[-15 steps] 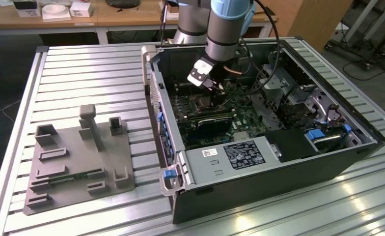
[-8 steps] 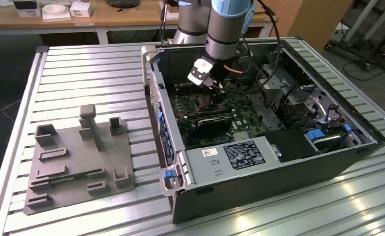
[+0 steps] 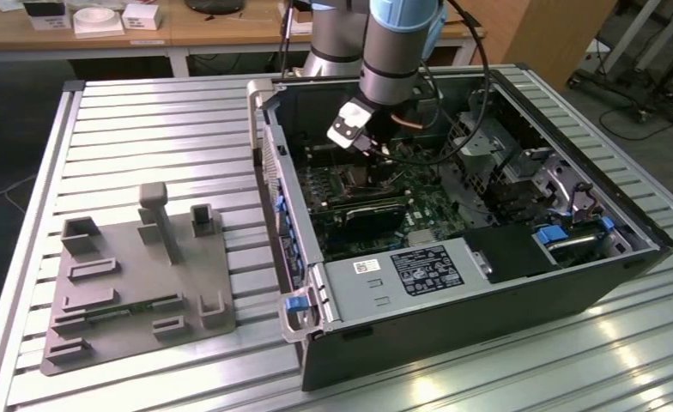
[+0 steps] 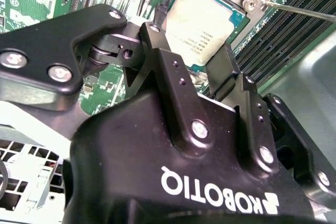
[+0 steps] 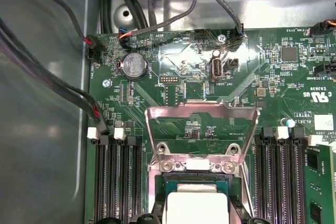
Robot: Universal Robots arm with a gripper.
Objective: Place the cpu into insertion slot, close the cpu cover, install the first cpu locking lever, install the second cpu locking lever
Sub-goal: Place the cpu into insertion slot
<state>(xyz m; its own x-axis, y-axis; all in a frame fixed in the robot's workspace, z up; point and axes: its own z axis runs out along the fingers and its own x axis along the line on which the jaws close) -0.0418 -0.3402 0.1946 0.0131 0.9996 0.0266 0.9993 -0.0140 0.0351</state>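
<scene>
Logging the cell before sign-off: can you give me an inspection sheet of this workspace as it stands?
Surface: slatted metal table carrying an open computer case.
Job's things: cpu sits within the insertion slot; cpu cover is raised open; a locking lever juts out beside the socket.
Clutter: grey fixture plate on the table, on the exterior view's left of the case.
Grippers: claw hangs just above the cpu, inside the case.
Cables: black wires run along the motherboard's edge.
Surroundings: wooden desk with white boxes behind the table.
</scene>
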